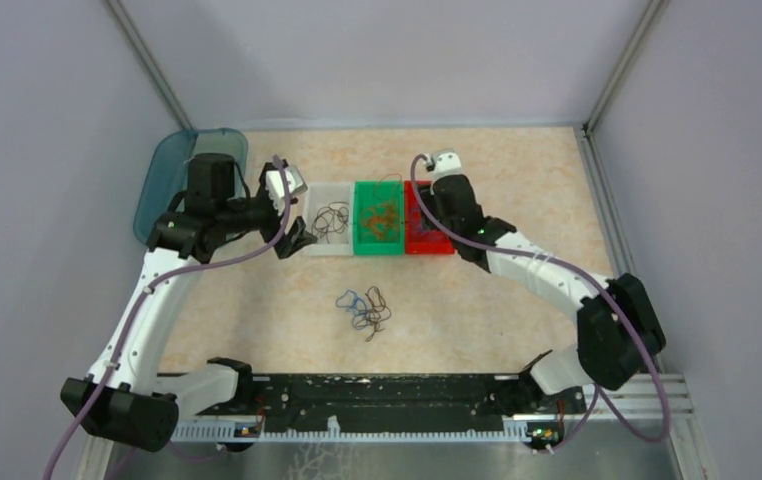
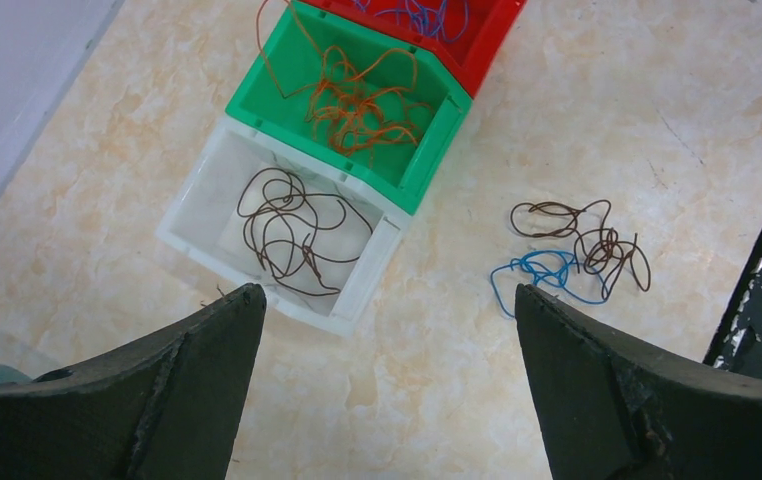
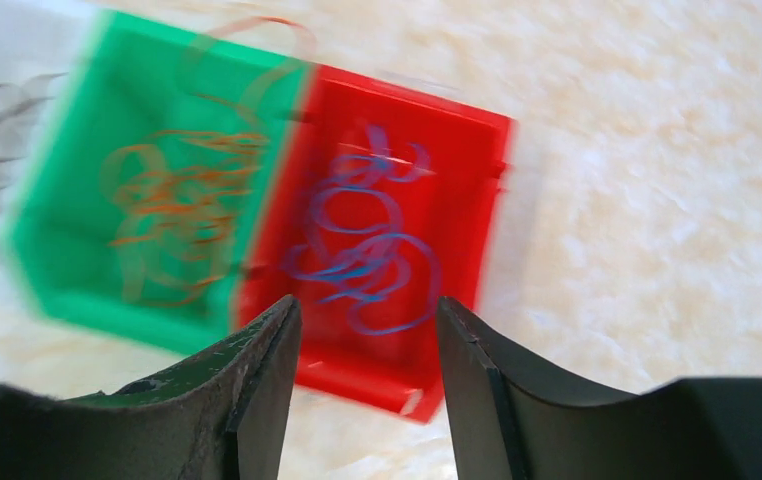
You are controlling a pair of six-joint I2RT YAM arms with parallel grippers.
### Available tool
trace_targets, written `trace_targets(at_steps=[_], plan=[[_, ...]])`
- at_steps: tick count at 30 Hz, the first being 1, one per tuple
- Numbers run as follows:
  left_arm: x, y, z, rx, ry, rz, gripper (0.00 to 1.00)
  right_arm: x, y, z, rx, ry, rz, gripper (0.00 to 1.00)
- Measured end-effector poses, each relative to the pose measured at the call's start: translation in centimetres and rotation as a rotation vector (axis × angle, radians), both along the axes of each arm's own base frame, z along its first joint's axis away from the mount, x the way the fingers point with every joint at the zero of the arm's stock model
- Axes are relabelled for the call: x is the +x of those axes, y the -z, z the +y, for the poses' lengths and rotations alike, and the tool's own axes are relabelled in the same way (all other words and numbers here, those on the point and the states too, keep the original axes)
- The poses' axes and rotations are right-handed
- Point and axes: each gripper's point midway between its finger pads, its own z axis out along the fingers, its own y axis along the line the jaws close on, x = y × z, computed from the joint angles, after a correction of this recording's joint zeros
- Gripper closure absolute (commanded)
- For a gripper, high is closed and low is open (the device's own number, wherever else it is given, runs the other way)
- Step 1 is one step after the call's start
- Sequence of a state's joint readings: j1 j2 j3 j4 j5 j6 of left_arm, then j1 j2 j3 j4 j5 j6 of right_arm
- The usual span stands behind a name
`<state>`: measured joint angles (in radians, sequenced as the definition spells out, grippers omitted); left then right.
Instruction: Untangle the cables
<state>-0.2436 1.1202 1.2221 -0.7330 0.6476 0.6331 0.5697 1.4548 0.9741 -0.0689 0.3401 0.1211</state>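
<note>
We are looking down on a pale marbled table (image 1: 517,190) closed in by plain grey walls (image 1: 377,50). At the far left a teal lid (image 1: 162,190) is lying near the wall. Just right of it the left gripper (image 2: 389,300) is hovering beside the white bin (image 2: 375,262), its fingers standing wide apart and carrying nothing. That bin is holding a loose heap of dark brown cables (image 2: 287,235). Touching it on the right, the green bin (image 2: 442,140) is holding the orange ones (image 2: 357,105), with one strand arching up over its rim. In front of these bins, on the bare table and well apart from them, a small knot is waiting: brown loops (image 2: 597,240) twisted together with a blue cable (image 2: 547,270). Moving right again, the red bin (image 3: 477,190) is holding the blue cables (image 3: 367,250), and the right gripper (image 3: 367,310) is hanging over it with its fingers parted and nothing showing between them, though that view is blurred. We are judging the job to be mostly done, since each colour is sitting in its own bin. What we are seeing as left is that last knot on the table: the brown and blue strands need pulling apart and dropping into the white and red bins.
</note>
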Motion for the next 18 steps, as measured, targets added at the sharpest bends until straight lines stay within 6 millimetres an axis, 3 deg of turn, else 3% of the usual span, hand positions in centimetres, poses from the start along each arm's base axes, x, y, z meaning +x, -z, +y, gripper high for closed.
trace_targets(at_steps=[3, 6, 9, 12, 17, 18], plan=[[0.4, 0.1, 0.4, 0.007, -0.026, -0.003, 0.00, -3.0, -3.2, 4.8, 0.052, -0.145, -0.067, 0.45], [1.3, 0.0, 1.2, 0.017, -0.084, -0.012, 0.00, -6.9, -3.6, 10.6, 0.107, -0.339, -0.055, 0.45], [2.2, 0.0, 2.1, 0.026, -0.149, -0.013, 0.00, -10.8, -1.1, 15.4, 0.119, -0.516, 0.023, 0.45], [3.1, -0.1, 3.0, 0.039, -0.216, -0.022, 0.00, -13.9, 3.1, 18.3, 0.094, -0.643, 0.138, 0.46], [3.6, -0.6, 3.7, 0.052, -0.258, -0.043, 0.00, -16.8, 8.6, 20.1, 0.054, -0.743, 0.292, 0.50], [3.7, -0.7, 3.7, 0.052, -0.260, -0.045, 0.00, -16.9, 8.9, 20.1, 0.051, -0.746, 0.298, 0.51]])
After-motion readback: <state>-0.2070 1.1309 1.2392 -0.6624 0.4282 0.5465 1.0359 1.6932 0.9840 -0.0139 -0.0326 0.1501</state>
